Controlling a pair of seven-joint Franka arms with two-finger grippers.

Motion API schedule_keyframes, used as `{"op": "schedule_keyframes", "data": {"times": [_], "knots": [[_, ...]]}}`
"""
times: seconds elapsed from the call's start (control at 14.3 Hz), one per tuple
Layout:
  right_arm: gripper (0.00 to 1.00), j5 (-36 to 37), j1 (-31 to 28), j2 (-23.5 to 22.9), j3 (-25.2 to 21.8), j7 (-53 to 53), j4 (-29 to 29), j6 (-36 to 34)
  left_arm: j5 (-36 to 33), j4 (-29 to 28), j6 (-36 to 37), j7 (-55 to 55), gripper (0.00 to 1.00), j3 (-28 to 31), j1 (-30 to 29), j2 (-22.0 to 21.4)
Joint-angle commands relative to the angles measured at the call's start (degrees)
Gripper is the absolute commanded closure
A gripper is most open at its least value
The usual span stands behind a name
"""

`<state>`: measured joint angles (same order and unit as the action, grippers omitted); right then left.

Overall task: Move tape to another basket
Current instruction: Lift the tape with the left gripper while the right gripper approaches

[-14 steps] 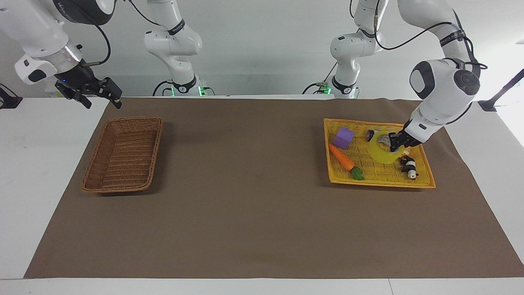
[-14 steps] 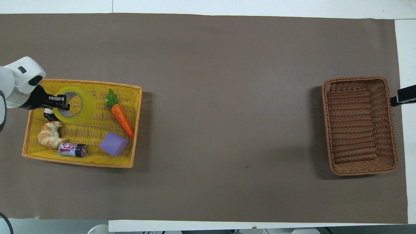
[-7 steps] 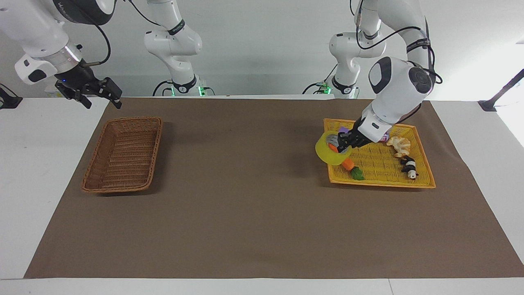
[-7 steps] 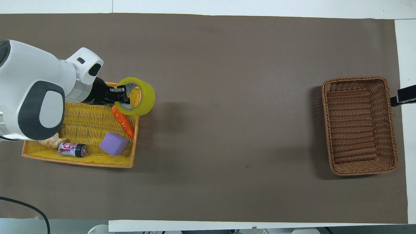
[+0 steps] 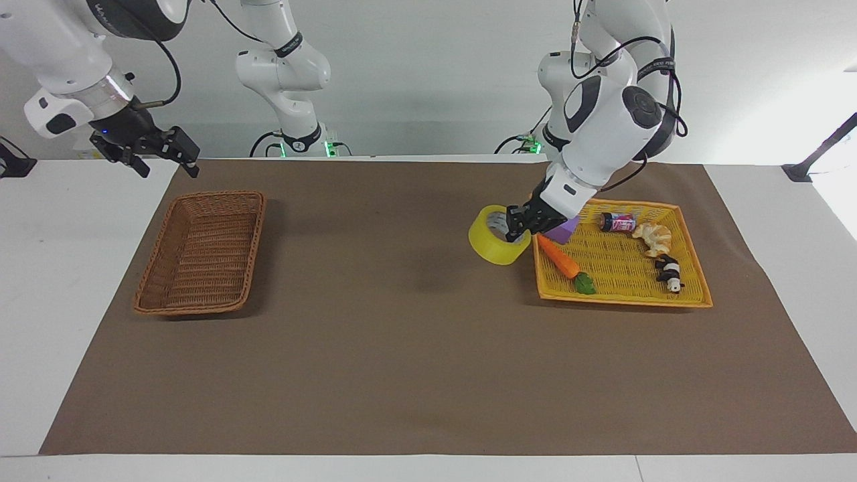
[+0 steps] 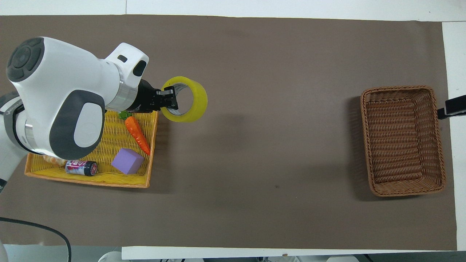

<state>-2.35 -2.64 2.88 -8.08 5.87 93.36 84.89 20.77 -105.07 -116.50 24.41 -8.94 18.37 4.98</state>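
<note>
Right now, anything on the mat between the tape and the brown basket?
Nothing. In the overhead view only bare brown mat lies between the tape, held by the left claw, and the brown basket.

Light was even, bright and diffuse from above. The brown cloth (image 5: 415, 348) covering the table (image 5: 60, 281) showed matte, without glare. Shadows were soft: a faint blurred patch on the cloth (image 6: 233, 123) beside the raised tape (image 6: 184, 99), a darker band along the wicker basket (image 6: 402, 140) edge toward the table's middle, and another along the yellow basket (image 6: 87, 180). The facing view blew out white at its upper corner near the left arm's end. Both views were sharp; straight edges stayed straight.
</note>
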Motion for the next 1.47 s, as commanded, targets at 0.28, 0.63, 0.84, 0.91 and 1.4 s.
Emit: {"op": "schedule_keyframes", "data": {"times": [0.28, 0.63, 0.84, 0.91, 1.4], "knots": [[0.01, -15.36, -2.45, 1.7, -0.54, 4.93, 1.91, -0.16, 2.51, 2.33, 3.38, 0.2, 1.0, 0.59, 3.95, 0.38], [0.0, -44.18, -1.67, 1.87, -0.36, 5.37, 11.11, 8.67, 4.63, 3.47, 4.44, 0.02, 1.0, 0.77, 4.22, 0.55], [0.0, -54.66, 4.38, -0.4, -0.1, 7.21, 13.59, 18.53, 4.63, 3.39, 4.44, 0.11, 1.0, 0.77, 4.31, 0.55], [0.0, -57.12, 6.58, -1.89, -0.1, 9.92, 13.6, 21.35, 4.63, 3.21, 4.44, 0.11, 1.0, 0.77, 4.31, 0.47], [0.0, -71.21, 25.38, -5.16, -0.01, 11.55, 17.29, 42.79, 4.2, 3.21, 5.05, 0.29, 1.0, 0.85, 4.13, 0.38]]}}
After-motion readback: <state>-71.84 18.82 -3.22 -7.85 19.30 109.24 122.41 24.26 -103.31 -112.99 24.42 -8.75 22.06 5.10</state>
